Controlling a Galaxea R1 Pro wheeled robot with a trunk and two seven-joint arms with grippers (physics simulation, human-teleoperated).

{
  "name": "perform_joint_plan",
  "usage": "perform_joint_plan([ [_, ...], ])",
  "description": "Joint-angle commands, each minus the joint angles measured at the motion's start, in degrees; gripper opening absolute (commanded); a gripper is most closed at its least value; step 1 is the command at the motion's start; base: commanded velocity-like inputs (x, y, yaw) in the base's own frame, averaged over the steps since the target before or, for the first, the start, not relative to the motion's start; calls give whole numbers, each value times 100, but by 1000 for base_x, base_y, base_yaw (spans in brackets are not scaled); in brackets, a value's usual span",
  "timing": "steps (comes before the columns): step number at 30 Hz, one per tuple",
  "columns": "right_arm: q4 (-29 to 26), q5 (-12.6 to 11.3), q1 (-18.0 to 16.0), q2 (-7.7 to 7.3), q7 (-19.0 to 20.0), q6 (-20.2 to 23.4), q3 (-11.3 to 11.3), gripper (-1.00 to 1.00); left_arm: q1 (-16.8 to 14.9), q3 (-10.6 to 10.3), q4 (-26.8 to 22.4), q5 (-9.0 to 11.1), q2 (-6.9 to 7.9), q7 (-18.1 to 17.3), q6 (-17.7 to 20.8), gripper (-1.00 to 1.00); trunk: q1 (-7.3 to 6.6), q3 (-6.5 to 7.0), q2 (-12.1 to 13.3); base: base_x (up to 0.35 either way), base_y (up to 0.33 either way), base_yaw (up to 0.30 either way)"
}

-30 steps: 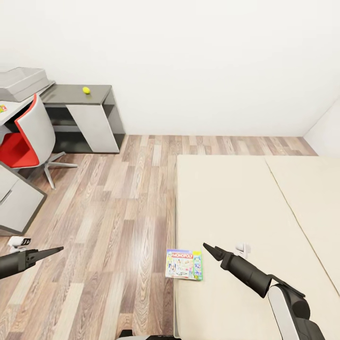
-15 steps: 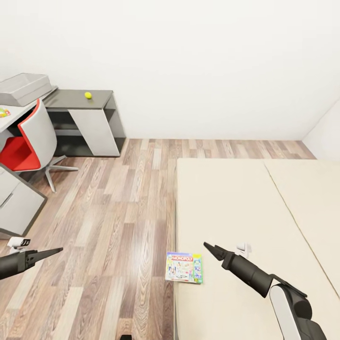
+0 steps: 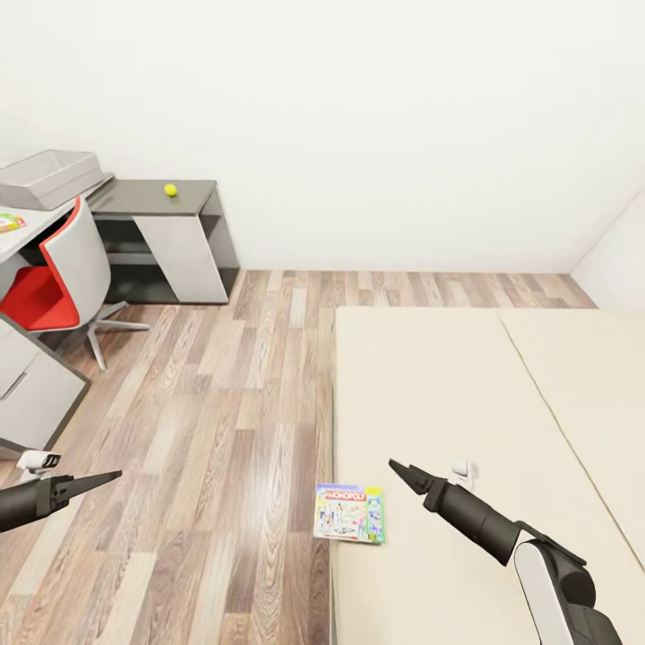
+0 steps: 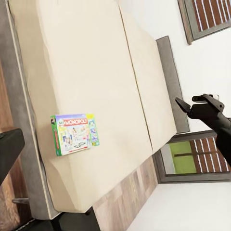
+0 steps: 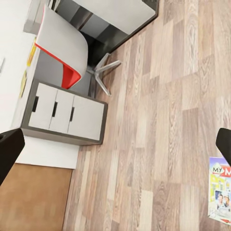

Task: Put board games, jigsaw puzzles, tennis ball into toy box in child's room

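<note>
Monopoly box point(image 3: 349, 513) lies flat at the near left corner of the bed point(image 3: 466, 394), its edge just over the side. The right gripper point(image 3: 403, 475) hovers beside it over the mattress, the left gripper point(image 3: 90, 484) over the wood floor; both are open, with their fingers wide apart. Across the room, the tennis ball point(image 3: 170, 189) sits on the low dark desk section point(image 3: 148, 193), with the grey toy box point(image 3: 49, 176) on the white top beside a red chair point(image 3: 54, 273).

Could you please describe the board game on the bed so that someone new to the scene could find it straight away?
Start at the wide cream bed beside the wood-plank floor. At its floor-side edge lies a flat board game box, just ahead of the right gripper. It is the bed's one colourful thing, with "Monopoly" in red across its lid.
</note>
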Motion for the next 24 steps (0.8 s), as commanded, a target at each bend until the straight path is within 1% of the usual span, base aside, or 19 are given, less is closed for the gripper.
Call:
perform_joint_plan([
  [1,0,-15,-4,5,14,36,-13,100,-3,-2,0,-2,2,-22,61,100,3,2,-9,0,0,0],
  [24,24,-6,-4,10,17,14,-16,100,-3,-3,-7,1,4,-22,60,100,3,219,-9,0,0,0],
])
